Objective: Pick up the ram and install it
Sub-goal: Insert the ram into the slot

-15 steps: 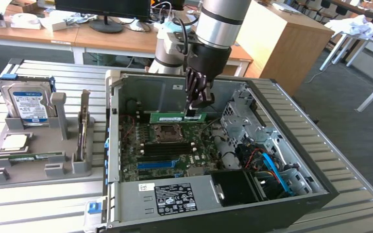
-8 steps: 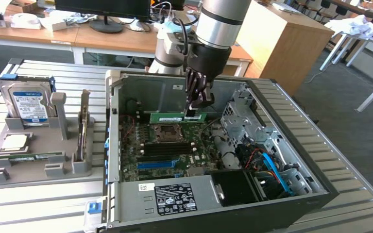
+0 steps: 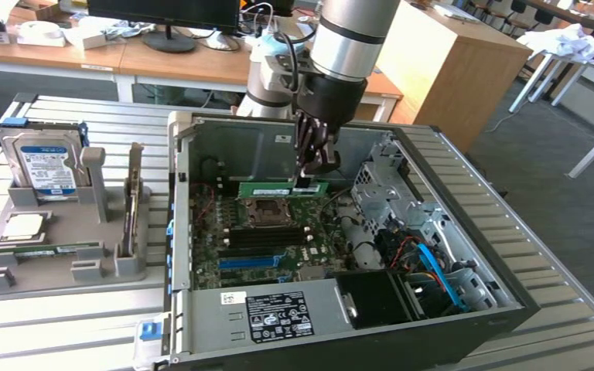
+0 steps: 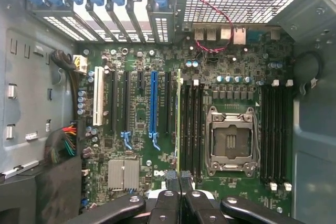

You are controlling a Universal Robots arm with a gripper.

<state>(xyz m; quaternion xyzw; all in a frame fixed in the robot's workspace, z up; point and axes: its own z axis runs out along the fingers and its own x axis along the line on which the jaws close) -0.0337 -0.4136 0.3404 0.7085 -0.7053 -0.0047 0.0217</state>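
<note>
My fingers (image 3: 315,174) are clamped on the ram (image 3: 271,189) — a slim green board with a white label and small dark chips. It is held level on its long edge near the centre of the exterior view. It hangs inside the open computer case (image 3: 179,193), just above the metal CPU socket (image 3: 266,209).

In the wrist view my black fingertips (image 4: 167,203) pinch one end of the ram (image 4: 178,119), seen edge-on as a thin pale-green line. It runs alongside the long black memory slots (image 4: 191,124) next to the square socket frame (image 4: 231,140). A glossy blue slot (image 4: 153,103) lies parallel on the other side.

The case's sheet-metal walls box me in, and a drive cage with blue cables (image 3: 431,263) crowds the exterior view's right. At that view's left, on the ribbed metal table (image 3: 49,325), a grey holder (image 3: 101,267) carries a hard drive (image 3: 44,158) and a second green stick (image 3: 44,251) — well apart from me.
</note>
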